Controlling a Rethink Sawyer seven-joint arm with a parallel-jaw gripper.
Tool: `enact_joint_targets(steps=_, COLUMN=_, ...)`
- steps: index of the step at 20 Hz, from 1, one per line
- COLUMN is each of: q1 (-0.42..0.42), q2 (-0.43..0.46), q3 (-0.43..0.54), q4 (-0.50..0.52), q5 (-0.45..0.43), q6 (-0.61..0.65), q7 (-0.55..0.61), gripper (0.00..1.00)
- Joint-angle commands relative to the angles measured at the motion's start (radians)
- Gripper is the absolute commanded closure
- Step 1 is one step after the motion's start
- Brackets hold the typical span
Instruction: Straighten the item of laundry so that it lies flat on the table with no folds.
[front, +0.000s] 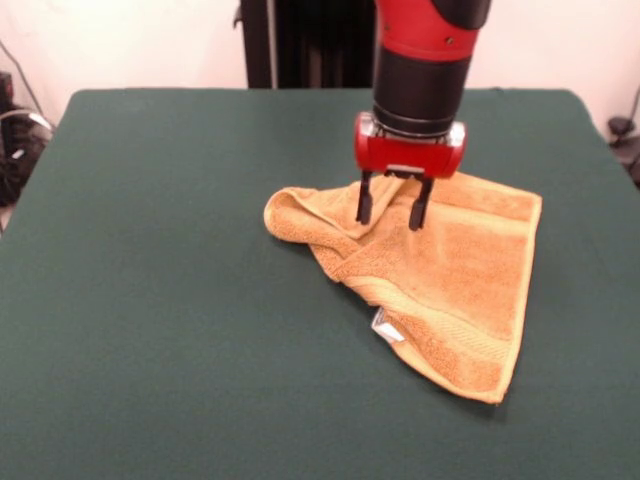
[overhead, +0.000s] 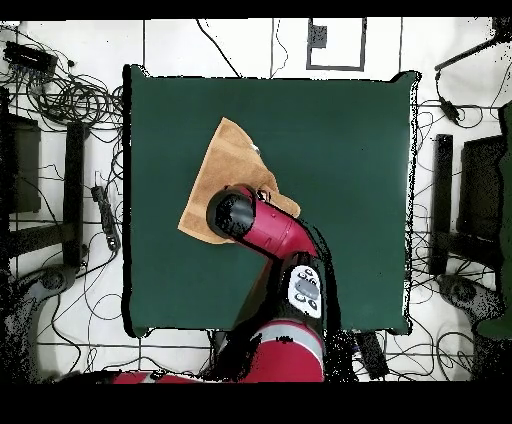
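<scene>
Dark green felt-covered table (front: 150, 330) is bearing the orange-yellow terry hand towel (front: 450, 290) right of centre — one corner bunched. Spread, empty gripper (front: 394, 213) is being lined up with the fold; that corner needs pinching and drawing outward.

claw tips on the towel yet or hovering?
Cannot tell. In the front view the claw is open and its tips overlap the rumpled towel, but neither a gap nor pressing shows plainly. In the overhead view the arm hides the tips.
</scene>
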Motion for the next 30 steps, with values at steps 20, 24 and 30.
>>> enact_joint_targets(steps=20, q1=-0.173, q2=0.105, q3=0.063, q4=-0.092, q5=-0.123, q6=-0.037, q7=0.128, gripper=0.0)
enact_joint_targets(steps=24, q1=-0.175, q2=0.11, q3=0.064, q4=-0.105, q5=-0.141, q6=-0.033, q7=0.138, gripper=0.0)
enact_joint_targets(steps=30, q1=-0.187, q2=0.107, q3=0.075, q4=-0.111, q5=-0.165, q6=-0.039, q7=0.143, gripper=0.0)
